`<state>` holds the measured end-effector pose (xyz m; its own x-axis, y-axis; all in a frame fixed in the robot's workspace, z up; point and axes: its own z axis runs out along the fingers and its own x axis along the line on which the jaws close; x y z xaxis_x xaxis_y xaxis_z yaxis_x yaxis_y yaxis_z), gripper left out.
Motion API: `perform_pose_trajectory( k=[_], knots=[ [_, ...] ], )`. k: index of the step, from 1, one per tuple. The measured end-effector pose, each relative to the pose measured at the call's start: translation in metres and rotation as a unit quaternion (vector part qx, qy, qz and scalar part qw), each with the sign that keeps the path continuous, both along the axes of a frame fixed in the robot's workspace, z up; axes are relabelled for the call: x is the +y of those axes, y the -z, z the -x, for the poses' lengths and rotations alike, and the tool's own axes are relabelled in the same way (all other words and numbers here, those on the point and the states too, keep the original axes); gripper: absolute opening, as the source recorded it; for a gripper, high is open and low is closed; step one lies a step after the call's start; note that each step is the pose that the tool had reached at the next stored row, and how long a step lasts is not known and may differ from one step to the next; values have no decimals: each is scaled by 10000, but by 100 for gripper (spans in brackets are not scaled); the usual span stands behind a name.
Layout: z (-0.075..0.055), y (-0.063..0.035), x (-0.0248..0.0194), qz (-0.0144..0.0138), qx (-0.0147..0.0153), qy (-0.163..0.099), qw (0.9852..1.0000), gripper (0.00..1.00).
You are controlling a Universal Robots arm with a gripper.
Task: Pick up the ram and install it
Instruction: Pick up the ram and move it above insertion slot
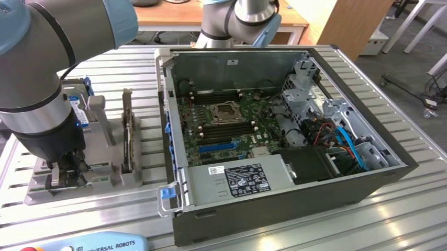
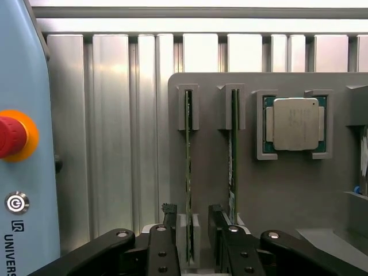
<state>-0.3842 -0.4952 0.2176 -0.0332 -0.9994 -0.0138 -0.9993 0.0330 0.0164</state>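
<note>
While the arm (image 1: 35,104) points straight down at the gray holder's (image 2: 276,190) edge, its gripper (image 2: 191,217) stands spread, fingers (image 2: 168,214) straddling the upright ram (image 2: 188,149) without touching it.

**My arm: grey tube, blue caps, black hand**

I see my arm (image 1: 35,68) as thick silver-grey tubing with pale blue joint caps (image 1: 115,23) and a black wrist section (image 1: 42,141). Its base joint (image 1: 237,21) sits at twelve o'clock in the exterior view. My hand (image 2: 192,211) is black, its linkages (image 2: 103,250) studded with silver screws (image 2: 122,234).

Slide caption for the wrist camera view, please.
Open pincer straddles one ram stick slotted in the gray holder, second stick and CPU alongside.
</note>
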Motion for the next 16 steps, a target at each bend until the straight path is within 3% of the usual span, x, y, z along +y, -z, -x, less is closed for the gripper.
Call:
perform_pose_trajectory(
  k=[16],
  knots=[
    [0,71,0,0,0,0,10000,36]
  ],
)
